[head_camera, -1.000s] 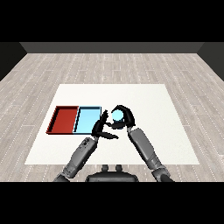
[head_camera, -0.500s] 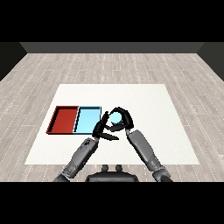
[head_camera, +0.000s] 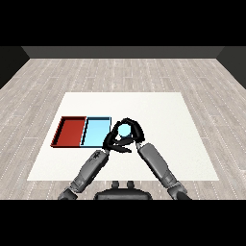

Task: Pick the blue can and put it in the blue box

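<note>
Work surface: white rectangular table (head_camera: 158, 110) on a grey wood-plank floor (head_camera: 120, 72).
Trays: a red rectangular tray (head_camera: 62, 132) and a light blue rectangular tray (head_camera: 91, 132) lie side by side, touching along one long edge, on the left half of the table; the red one is the outer, the light blue one nearer the centre.
Task object: a small light blue cylindrical can (head_camera: 125, 129), seen from above as a pale round top.
Can location: just beside the right edge of the light blue tray, outside it. Whether the can rests on the table or is raised off it cannot be told from the head view.
Right hand: the black right hand (head_camera: 134, 132) is clenched round the can, fingers and thumb curving about it from the right and the far side.
Left hand: the black left hand (head_camera: 114, 143) lies just below and to the left of the can, close against the right hand and near the light blue tray's near right corner. Its finger posture cannot be told, as it merges with the right hand.
Forearms: the grey left forearm (head_camera: 89, 170) and grey right forearm (head_camera: 156, 163) converge toward the can from the lower corners.
</note>
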Controlling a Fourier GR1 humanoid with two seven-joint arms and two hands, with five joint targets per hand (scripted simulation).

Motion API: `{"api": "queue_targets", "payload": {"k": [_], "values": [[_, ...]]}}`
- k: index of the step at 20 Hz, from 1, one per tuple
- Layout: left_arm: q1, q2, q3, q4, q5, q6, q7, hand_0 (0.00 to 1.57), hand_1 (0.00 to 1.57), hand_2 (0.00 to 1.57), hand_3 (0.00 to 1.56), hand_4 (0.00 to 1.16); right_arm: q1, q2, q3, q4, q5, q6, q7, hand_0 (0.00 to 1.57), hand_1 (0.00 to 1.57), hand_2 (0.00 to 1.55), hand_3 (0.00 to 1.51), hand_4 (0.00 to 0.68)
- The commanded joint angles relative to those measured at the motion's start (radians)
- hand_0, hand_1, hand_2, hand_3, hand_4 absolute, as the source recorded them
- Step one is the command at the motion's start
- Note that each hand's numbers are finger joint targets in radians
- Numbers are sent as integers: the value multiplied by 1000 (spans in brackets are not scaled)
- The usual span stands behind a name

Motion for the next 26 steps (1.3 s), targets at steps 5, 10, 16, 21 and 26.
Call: {"api": "queue_targets", "payload": {"k": [5, 10, 16, 21, 26], "values": [[-12, 0, -45, -1, 34, 31, -40, 0, 0, 0, 0, 0, -76, 7, 0, 49, -21, -12, 8, 1460, 1460, 1446, 1396, 556], [-113, 0, -6, 86, 5, 48, 13, 0, 0, 0, 0, 108, -21, 7, 81, -17, -30, -49, 32, 1485, 1485, 1468, 1407, 536], [-124, 0, -80, 91, -62, 195, 91, 0, 0, 0, 0, 0, 5, 7, 109, 19, -64, -48, -45, 1483, 1483, 1458, 1406, 572], [-176, 1, -56, 83, -126, 191, 113, 0, 0, 0, 0, 206, -54, 6, 155, 108, -133, -93, -97, 1475, 1475, 1457, 1399, 559], [-148, 2, -88, 108, -24, 251, 44, 776, 776, 789, 205, 641, -72, 6, 118, 47, -142, -71, -51, 1483, 1483, 1461, 1408, 587]]}}
